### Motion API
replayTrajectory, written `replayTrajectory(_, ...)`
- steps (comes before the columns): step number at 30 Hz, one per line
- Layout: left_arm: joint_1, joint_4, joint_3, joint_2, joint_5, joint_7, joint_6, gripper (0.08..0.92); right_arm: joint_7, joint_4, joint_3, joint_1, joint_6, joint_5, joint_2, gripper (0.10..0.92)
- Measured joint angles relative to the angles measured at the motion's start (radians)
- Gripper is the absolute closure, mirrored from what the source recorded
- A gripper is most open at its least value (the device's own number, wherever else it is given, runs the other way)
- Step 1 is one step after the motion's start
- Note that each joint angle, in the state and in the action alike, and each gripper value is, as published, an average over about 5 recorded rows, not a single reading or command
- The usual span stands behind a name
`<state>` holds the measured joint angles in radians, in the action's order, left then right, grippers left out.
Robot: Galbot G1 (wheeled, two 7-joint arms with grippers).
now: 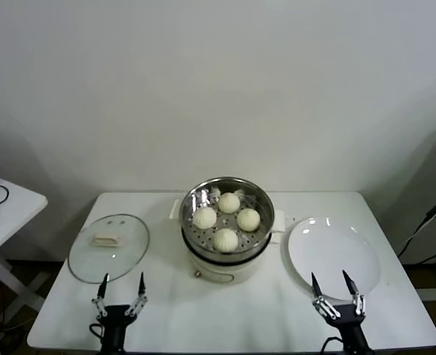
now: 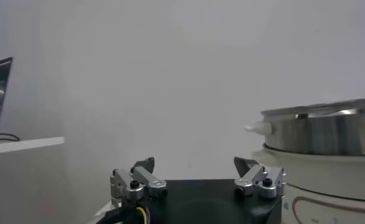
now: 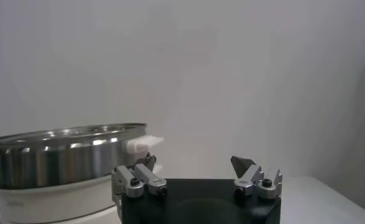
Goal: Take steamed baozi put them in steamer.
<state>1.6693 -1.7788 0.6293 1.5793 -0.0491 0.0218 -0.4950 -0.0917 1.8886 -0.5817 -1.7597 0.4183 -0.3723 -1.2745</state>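
Several cream-white steamed baozi (image 1: 226,218) lie inside the shiny steel steamer (image 1: 259,198), which sits in a cream-white pot at the table's middle. My left gripper (image 1: 123,279) stands open and empty near the front edge, left of the pot. Near the front edge to the right of the pot, my right gripper (image 1: 329,279) is open and empty over the near rim of the white plate (image 1: 333,255). The steamer's steel wall shows beside the left gripper (image 2: 196,164) as steamer (image 2: 328,133), and beside the right gripper (image 3: 194,161) as steamer (image 3: 61,155).
A round glass lid (image 1: 109,247) with a cream handle lies flat on the table's left side. A second white table (image 1: 4,207) with a cable stands off to the left. A wall rises behind the table.
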Motion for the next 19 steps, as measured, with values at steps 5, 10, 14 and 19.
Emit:
replayTrajectory(5,0.001,-0.002,-0.002,0.0,0.001,0.0,0.0,0.177,0.002,-0.004,0.002,-0.017,0.022,0.014,-0.036,0.203)
replayTrajectory(10,0.002,-0.005,-0.002,0.0,0.002,-0.001,-0.001,0.177,0.002,-0.004,0.006,-0.027,0.034,0.026,-0.06,0.203)
replayTrajectory(14,0.004,-0.008,-0.002,0.0,0.002,-0.001,-0.001,0.177,0.002,-0.004,0.008,-0.032,0.041,0.032,-0.072,0.203)
replayTrajectory(19,0.008,-0.011,-0.003,-0.001,0.002,-0.001,-0.002,0.177,0.002,-0.004,0.011,-0.038,0.046,0.037,-0.08,0.203)
